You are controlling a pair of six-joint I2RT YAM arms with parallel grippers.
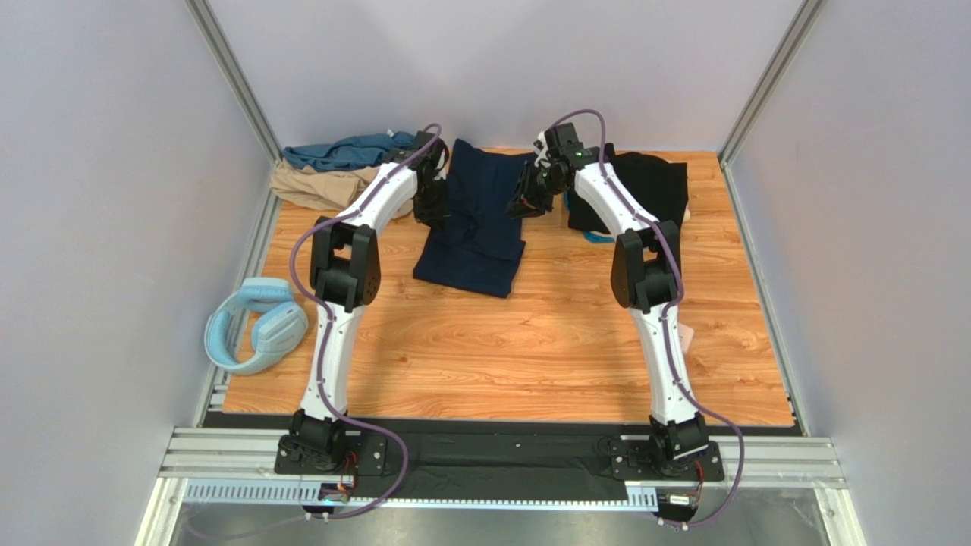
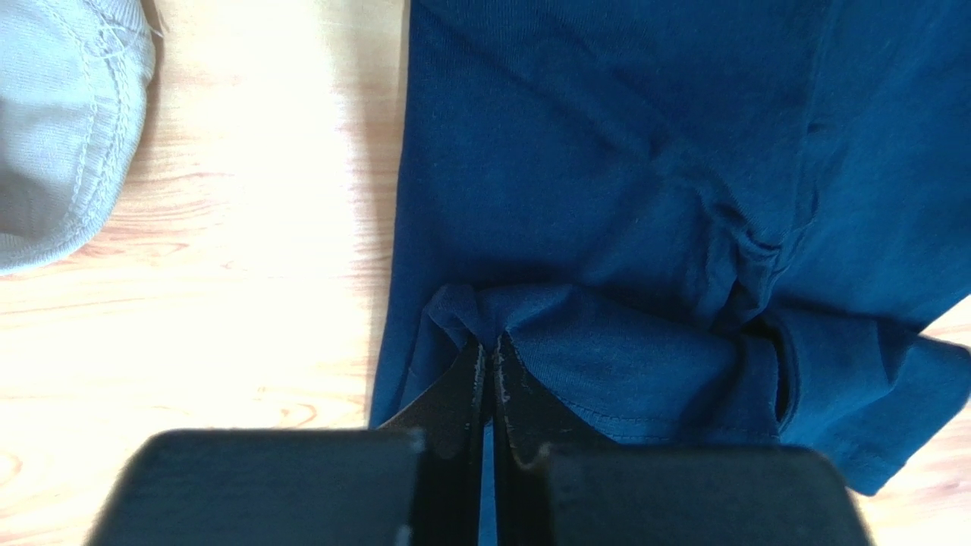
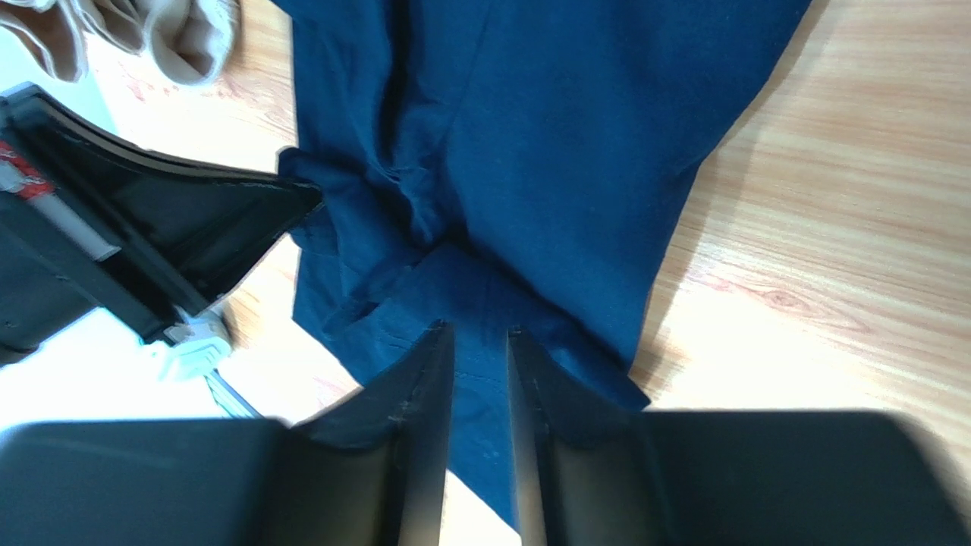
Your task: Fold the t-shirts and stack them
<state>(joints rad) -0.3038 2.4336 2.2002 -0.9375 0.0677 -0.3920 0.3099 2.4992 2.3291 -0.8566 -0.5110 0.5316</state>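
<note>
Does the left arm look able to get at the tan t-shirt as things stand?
Likely yes, once it lets go: the left gripper is shut on the navy t-shirt, and the tan t-shirt lies close beside it.

Overhead from near edge, facing down onto whole desk (image 1: 513, 353); wrist views close above, both sharing navy t-shirt (image 1: 479, 228).

My wooden table (image 1: 513, 353) bears the navy t-shirt (image 1: 473, 216). Left of it lie the tan t-shirt (image 1: 313, 185) and teal t-shirt (image 1: 348, 150), right of it the black t-shirt (image 1: 650, 188), and nearer-left the pale blue headphones (image 1: 253, 324).
</note>
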